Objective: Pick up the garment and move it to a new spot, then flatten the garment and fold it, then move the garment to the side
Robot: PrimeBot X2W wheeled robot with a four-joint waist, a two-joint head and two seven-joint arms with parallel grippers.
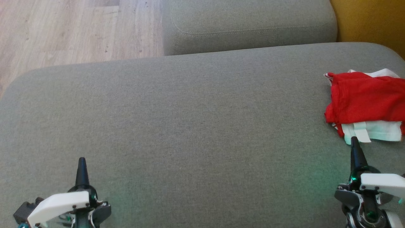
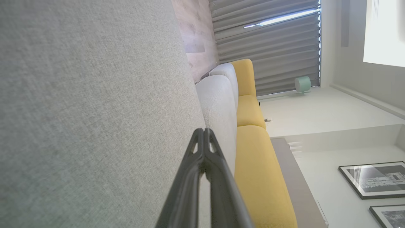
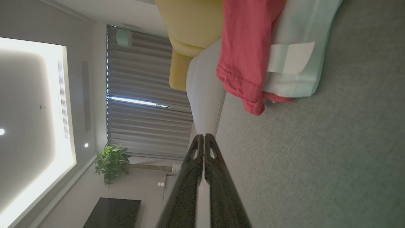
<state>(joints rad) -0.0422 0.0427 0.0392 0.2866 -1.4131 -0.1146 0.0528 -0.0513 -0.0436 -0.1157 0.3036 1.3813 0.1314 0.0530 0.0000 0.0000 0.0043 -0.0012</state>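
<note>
Your left hand (image 1: pixel 82 162) sits at the lower left of the head view, low over the big grey cushion (image 1: pixel 190 126). Its two dark fingers are pressed together into a single point and there is nothing between them. From the left wrist you see the same thing: the fingertips meet, with bare grey fabric alongside them.

Your right hand (image 1: pixel 353 142) is at the lower right, and its fingers are closed tip to tip as well, with nothing held. It points up toward the garment (image 1: pixel 364 98), which lies at the far right of the cushion and runs off the right edge of the head view. The garment is a rumpled, loosely layered bundle. A red layer lies on top, white cloth shows along its near edge and far edge, and a pale strip lies on the near white part.

In the head view the right fingertips seem to reach the white edge. The right wrist view shows a stretch of bare grey fabric between the tips and the red hem, so the hand is near the garment but not touching it.

Behind the big cushion is a second grey cushion (image 1: pixel 246 25), with wooden floor (image 1: pixel 63 28) to its left and a yellow seat (image 1: pixel 370 19) to its right. The right wrist view also takes in a grey curtain (image 3: pixel 142 82) and a potted plant (image 3: pixel 110 163).
</note>
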